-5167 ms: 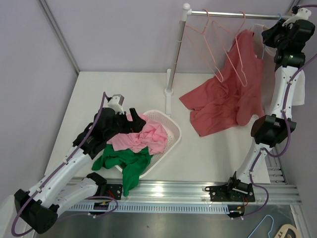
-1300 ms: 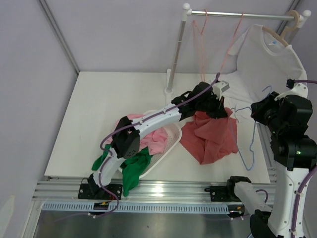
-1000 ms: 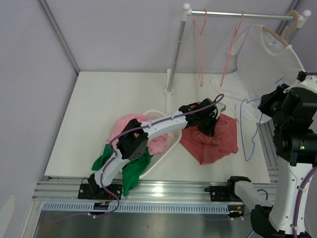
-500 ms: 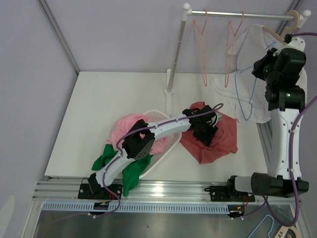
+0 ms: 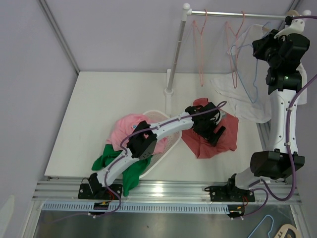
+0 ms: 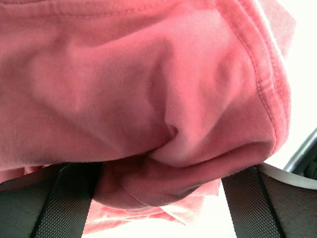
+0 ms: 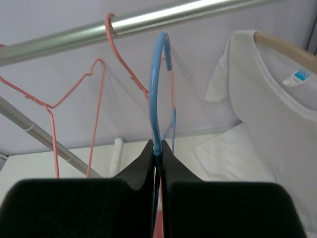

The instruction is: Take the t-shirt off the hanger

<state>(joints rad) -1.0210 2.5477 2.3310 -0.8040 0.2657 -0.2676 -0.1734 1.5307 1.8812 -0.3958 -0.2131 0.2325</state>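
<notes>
Left end effector point(image 5: 210, 124) reaches low and forward, opened wide; right end effector point(image 5: 271, 42) raised high, pinched closed

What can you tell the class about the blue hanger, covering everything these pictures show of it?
The blue hanger is thin blue wire with an open curved hook on top and a bare, empty frame hanging below it. The right tool is shut on its neck just under the hook, holding it upright. The hook sits close beside the metal rail, by a pink hanger; it does not look hooked on yet.
</notes>
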